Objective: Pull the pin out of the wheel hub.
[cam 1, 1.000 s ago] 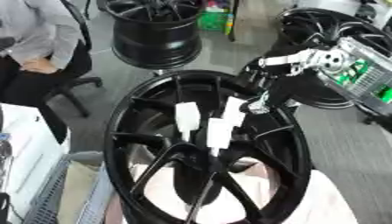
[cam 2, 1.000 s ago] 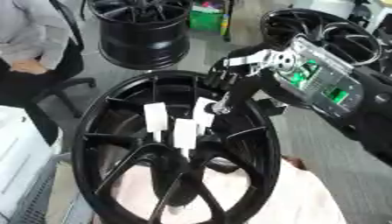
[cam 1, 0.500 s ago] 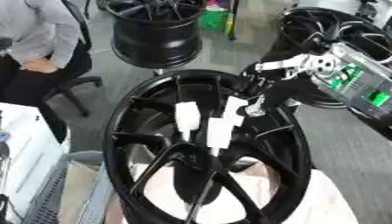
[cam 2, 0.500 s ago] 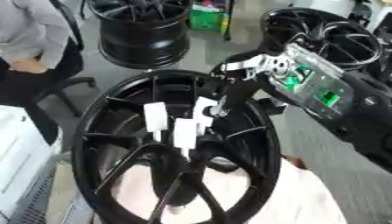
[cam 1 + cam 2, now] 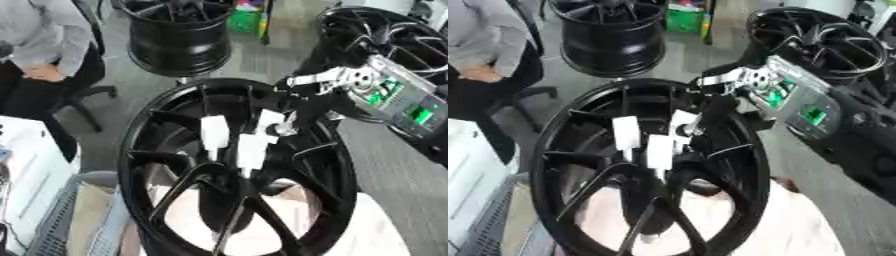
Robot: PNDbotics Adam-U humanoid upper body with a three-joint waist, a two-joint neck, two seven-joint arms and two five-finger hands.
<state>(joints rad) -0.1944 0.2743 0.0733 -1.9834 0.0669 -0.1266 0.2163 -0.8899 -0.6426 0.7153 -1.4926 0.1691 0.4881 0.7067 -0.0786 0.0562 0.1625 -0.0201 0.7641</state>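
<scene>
Black wheel hub [image 5: 236, 170] lying spokes-up at centre, white tags on its spokes, right hand [image 5: 293, 107] reaching in from upper right, fingers curled around small silvery pin [image 5: 283, 131] near upper rim

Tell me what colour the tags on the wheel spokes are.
White. The tags stand out against the black wheel, clearest in the left eye view.

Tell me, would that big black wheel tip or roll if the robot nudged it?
Probably not easily. The wheel looks like thick cast metal with a deep rim, so likely heavy and stiff. It seems propped at a tilt rather than lying flat, so a hard sideways shove might shift it. The right hand reaches only its spokes near the top.
</scene>
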